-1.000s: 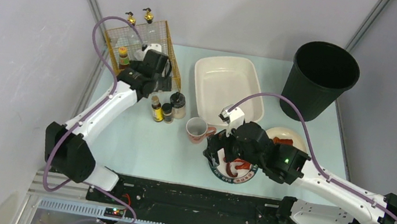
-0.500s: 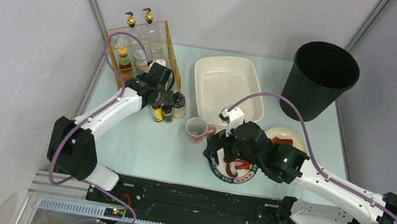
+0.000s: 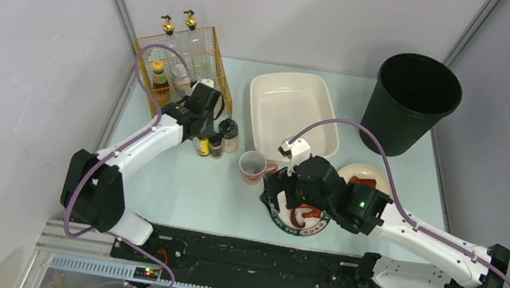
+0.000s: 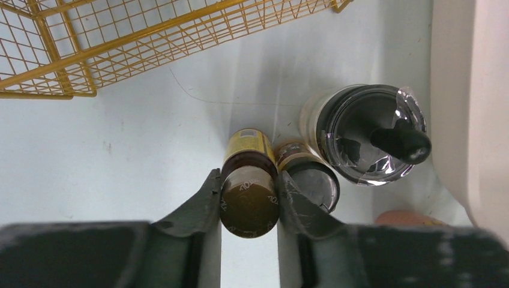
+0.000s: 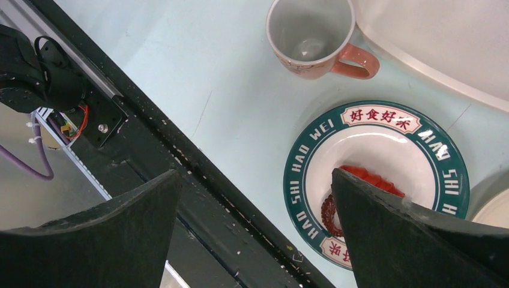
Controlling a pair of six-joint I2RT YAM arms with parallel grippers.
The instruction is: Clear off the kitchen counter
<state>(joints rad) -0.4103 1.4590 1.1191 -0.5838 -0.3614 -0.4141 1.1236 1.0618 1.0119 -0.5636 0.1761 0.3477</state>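
Left gripper (image 4: 248,183) clenched on a brown bottle (image 4: 248,204); right gripper (image 5: 249,180) released above a plate (image 5: 312,150) of red scraps (image 5: 360,177). Only overhead shows bottles (image 3: 160,74) inside the basket (image 3: 221,71).

Bright even light, soft shadows, fingers (image 4: 198,211) blurred (2 wrist views)

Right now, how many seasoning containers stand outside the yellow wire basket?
3: a brown-capped yellow-labelled bottle in the left claw, a small dark-lidded jar beside it, a larger black-lidded jar next to that. The arm may hide others.
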